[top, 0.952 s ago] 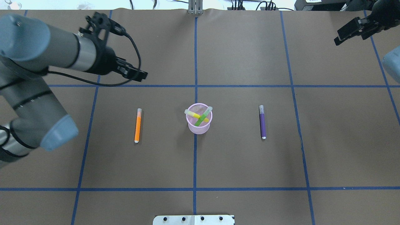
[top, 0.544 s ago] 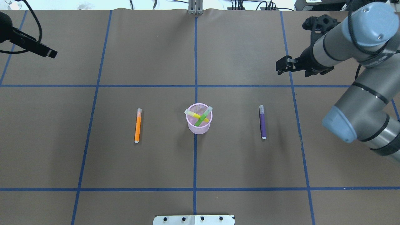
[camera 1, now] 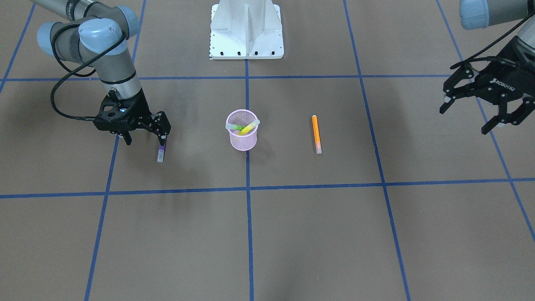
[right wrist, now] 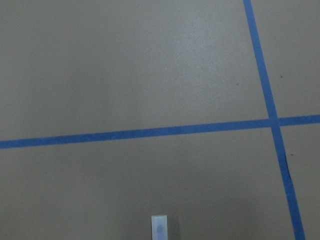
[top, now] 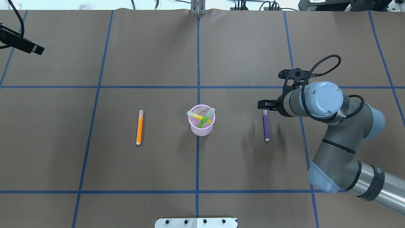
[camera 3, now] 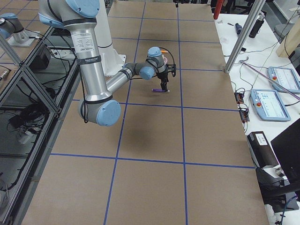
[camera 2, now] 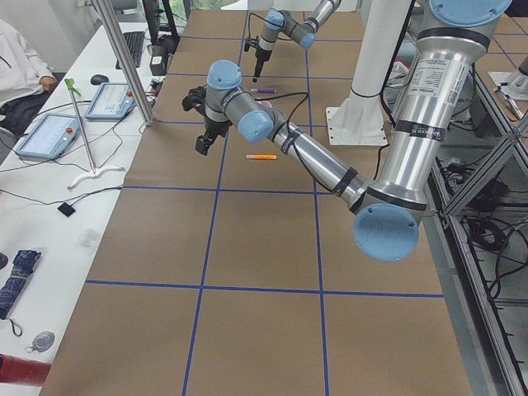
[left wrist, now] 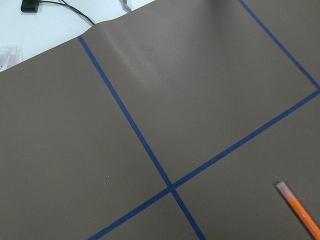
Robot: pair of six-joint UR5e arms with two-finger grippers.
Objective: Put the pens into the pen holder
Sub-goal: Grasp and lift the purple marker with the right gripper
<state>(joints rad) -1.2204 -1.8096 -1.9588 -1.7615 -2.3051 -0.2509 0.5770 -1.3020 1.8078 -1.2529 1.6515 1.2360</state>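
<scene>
The pink mesh pen holder [top: 201, 131] [camera 1: 243, 142] stands upright at the table's middle with the green pen [top: 205, 118] and the yellow pen [top: 194, 115] crossed inside it. The orange pen [top: 139, 126] [camera 1: 316, 133] lies flat to its left in the overhead view and also shows in the left wrist view [left wrist: 300, 212]. The purple pen [top: 266, 125] [camera 1: 160, 153] lies flat to its right. My right gripper [camera 1: 145, 137] [top: 265, 105] is open and low over the purple pen's capped end; the cap [right wrist: 159, 229] shows in the right wrist view. My left gripper [camera 1: 464, 121] is open and empty, raised at the far back left.
Blue tape lines divide the brown table cover into squares. The robot's white base plate [camera 1: 246, 29] [top: 196, 222] sits at the near edge behind the holder. A side desk with tablets [camera 2: 49, 132] and an operator runs along the far edge.
My right arm has swung in from the back right and come down over the purple pen. My left arm has drawn back to the far left corner. The pens and holder have not moved.
</scene>
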